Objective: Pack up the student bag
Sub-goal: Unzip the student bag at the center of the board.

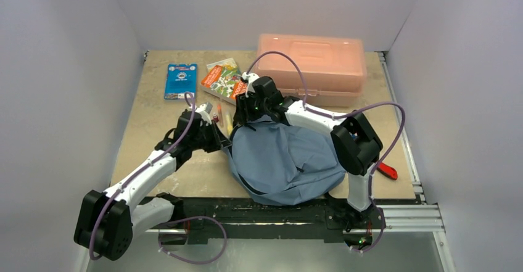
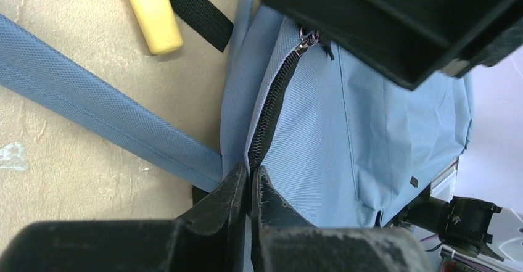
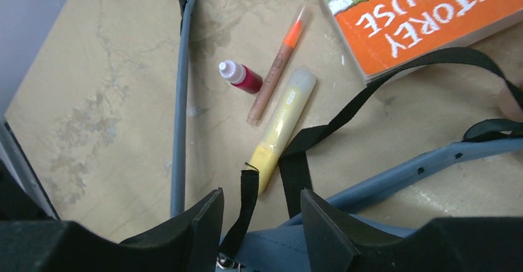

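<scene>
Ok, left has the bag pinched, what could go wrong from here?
1. Left gripper is shut on just a thin edge of the student bag by the zipper; it may slip under pull.
2. Right gripper, open, straddles the black zipper pull; it may grab the strap.

Bare tan tabletop lies open left of the soft blue-grey fabric backpack, as far back as the blue booklet. The backpack's upper-left corner is crowded: the 2 grippers, left gripper and right gripper, sit close together. Just beyond them lie black straps, a yellow glue stick, a small red bottle and an orange-tipped pen. The rigid salmon-pink plastic box walls the back, and the right arm hangs over the backpack's right side.
</scene>
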You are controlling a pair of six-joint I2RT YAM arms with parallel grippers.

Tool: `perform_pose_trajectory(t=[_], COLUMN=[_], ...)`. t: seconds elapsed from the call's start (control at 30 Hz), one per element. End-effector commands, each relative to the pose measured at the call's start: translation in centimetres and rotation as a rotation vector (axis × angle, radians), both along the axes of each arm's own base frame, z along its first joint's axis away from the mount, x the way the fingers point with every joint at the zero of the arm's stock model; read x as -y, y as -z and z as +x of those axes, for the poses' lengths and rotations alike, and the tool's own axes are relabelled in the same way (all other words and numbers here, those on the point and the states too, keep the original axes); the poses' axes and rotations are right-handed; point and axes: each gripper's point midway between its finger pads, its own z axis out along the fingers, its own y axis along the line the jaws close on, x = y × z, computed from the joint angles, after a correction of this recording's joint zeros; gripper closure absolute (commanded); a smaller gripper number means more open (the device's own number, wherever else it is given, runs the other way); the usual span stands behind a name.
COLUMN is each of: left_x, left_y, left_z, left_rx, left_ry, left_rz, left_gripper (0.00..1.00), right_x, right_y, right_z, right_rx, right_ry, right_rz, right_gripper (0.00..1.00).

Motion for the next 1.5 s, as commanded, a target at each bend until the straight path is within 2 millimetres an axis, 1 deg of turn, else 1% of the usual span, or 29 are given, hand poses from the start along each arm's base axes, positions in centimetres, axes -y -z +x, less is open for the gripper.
perform_pose_trajectory(t=[0.0,0.1,0.2,0.3,0.33,0.4,0.47,0.53,0.6,0.73,1.0,1.13,1.2,1.33,1.37,1.4,1.47], left_x=[0.3,0.3,0.5,0.4,0.3,0.4,0.3,0.2,0.2,0.1,0.1,-0.2,0.0,0.1,0.2,0.3,0.1], left_y=[0.0,0.3,0.3,0.8,0.8,1.0,1.2,1.2,1.3,1.5,1.8,2.0,1.8,1.4,1.2,1.1,0.7], left_z=[0.1,0.2,0.3,0.1,0.1,0.0,-0.1,-0.1,-0.1,-0.1,0.0,0.2,0.2,0.2,0.2,0.2,0.2], left_rx=[0.016,0.006,0.009,-0.003,-0.007,-0.005,-0.011,-0.018,-0.013,-0.026,-0.025,-0.028,-0.024,-0.030,-0.026,-0.018,0.000], left_ry=[0.010,0.011,0.019,0.016,0.016,0.018,0.017,0.016,0.017,0.014,0.007,-0.004,0.000,0.001,0.004,0.004,-0.006], left_rz=[-0.015,-0.013,-0.020,-0.011,-0.009,-0.014,-0.009,0.000,-0.001,0.010,0.009,0.022,0.011,0.003,-0.003,-0.009,-0.009], left_gripper=[1.00,1.00,1.00,1.00,1.00,1.00,1.00,1.00,1.00,1.00,1.00,1.00,1.00,1.00,0.96,0.87,0.65], right_x=[-1.6,-1.9,-1.9,-1.9,-1.9,-2.2,-2.4,-2.5,-2.7,-2.8,-2.5,-2.4,-2.8,-3.7,-3.9,-3.9,-4.1], right_y=[-0.9,-0.5,-0.5,-0.7,-0.7,-0.9,-1.1,-1.6,-2.2,-3.4,-5.4,-6.2,-6.6,-6.6,-6.6,-6.6,-6.6], right_z=[-0.1,-0.1,0.1,0.5,0.6,0.7,0.8,0.8,0.6,0.1,-2.4,-2.8,-3.7,-5.8,-6.3,-6.7,-7.0], right_rx=[0.054,0.064,0.083,0.101,0.102,0.107,0.109,0.108,0.114,0.108,0.085,0.073,0.047,-0.055,-0.078,-0.092,-0.108], right_ry=[-0.046,-0.042,-0.038,-0.023,-0.025,-0.035,-0.037,-0.038,-0.046,-0.058,-0.099,-0.105,-0.133,-0.193,-0.203,-0.209,-0.213], right_rz=[-0.021,-0.043,-0.049,-0.060,-0.062,-0.055,-0.051,-0.043,-0.019,0.008,0.101,0.109,0.152,0.238,0.260,0.281,0.308], right_gripper=[0.48,0.49,0.50,0.50,0.52,0.60,0.70,0.73,0.78,1.00,1.00,1.00,1.00,1.00,1.00,1.00,1.00])
